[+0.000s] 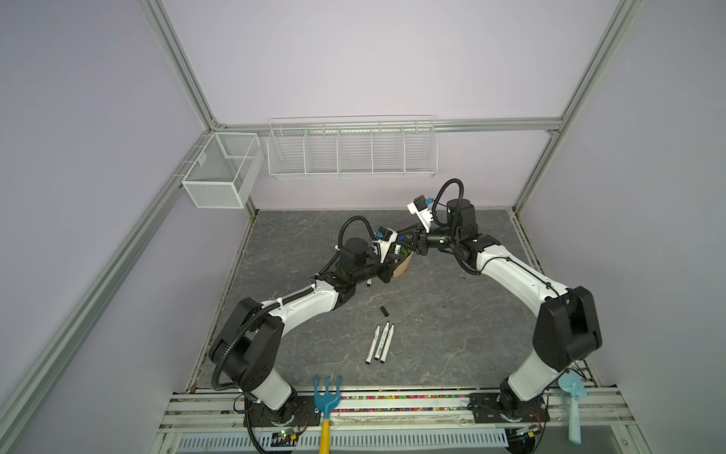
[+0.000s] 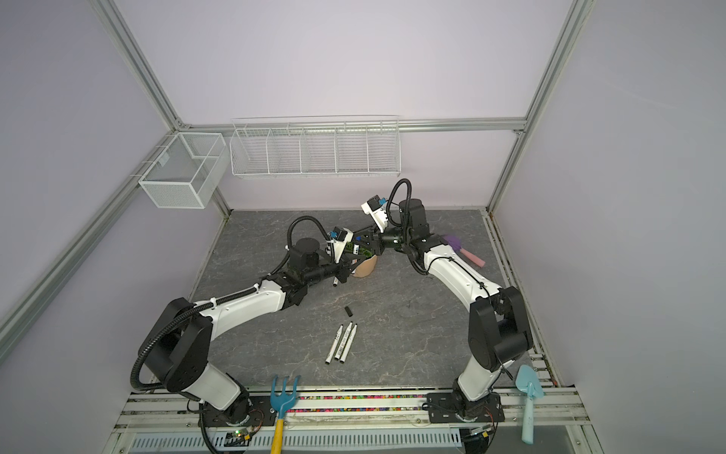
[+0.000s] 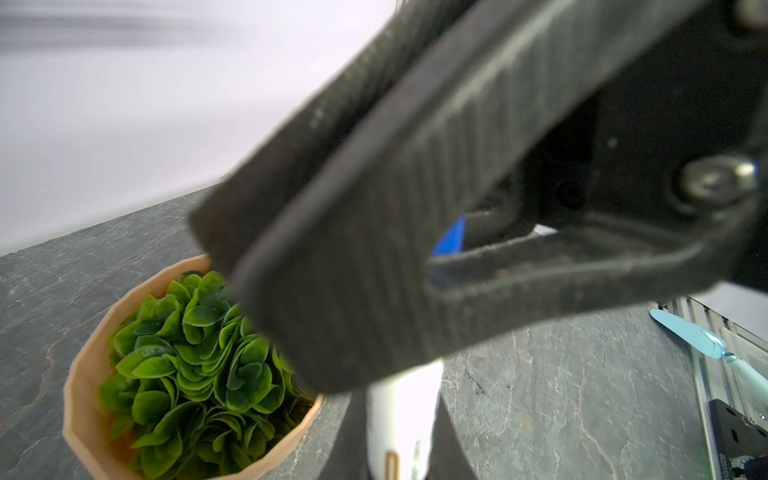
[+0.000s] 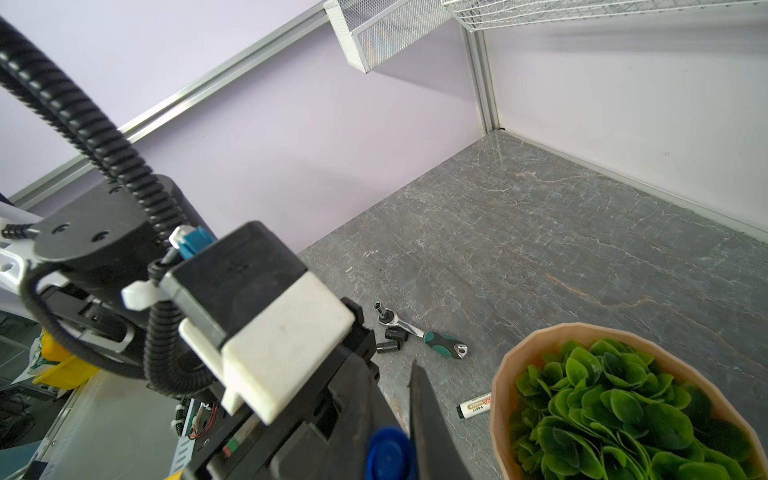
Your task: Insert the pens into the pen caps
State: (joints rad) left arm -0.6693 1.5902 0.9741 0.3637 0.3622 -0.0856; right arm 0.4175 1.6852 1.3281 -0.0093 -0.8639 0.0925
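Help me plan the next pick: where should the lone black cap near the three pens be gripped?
Probably across its barrel from straight above: the black cap lies on its side, apart from the three pens, both flanks free.

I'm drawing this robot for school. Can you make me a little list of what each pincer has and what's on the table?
left pincer: shut on a pen
right pincer: shut on blue cap
loose pens: three side by side, one beside the pot
black caps: one near the three pens, two by the wrench
pot: green plant, close to both pincers
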